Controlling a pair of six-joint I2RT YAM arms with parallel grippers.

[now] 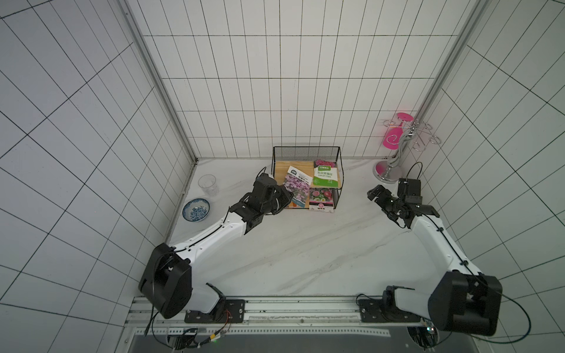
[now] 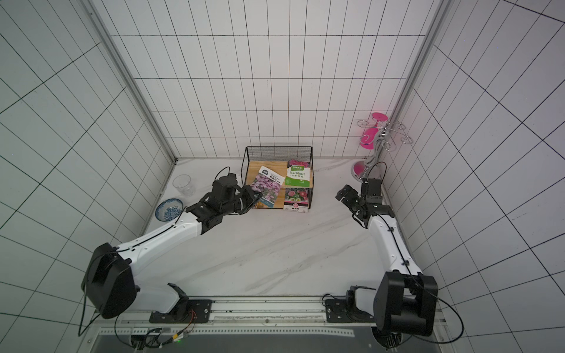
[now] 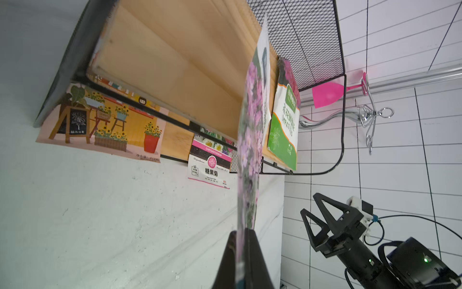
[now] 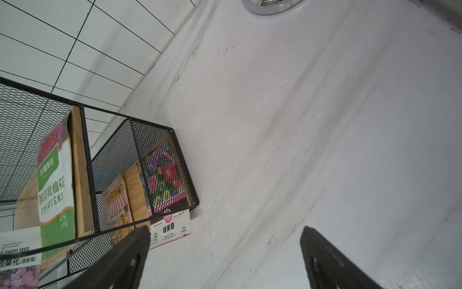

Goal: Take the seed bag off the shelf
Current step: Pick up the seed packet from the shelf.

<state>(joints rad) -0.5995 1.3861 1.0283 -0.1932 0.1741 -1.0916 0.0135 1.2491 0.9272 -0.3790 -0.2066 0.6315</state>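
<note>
Status: left gripper (image 1: 286, 197) jaws pinching the lower corner of the purple-flower paper seed bag (image 1: 297, 186). Bag is tilted, its upper end over the top board of the black wire two-tier shelf with wooden boards (image 1: 305, 148) (left-front side). The right gripper (image 1: 377, 195) jaws are spread wide, holding nothing, well apart from the shelf.

"FLOWERS SEED" on purple seed bag (image 4: 18, 260)
</note>
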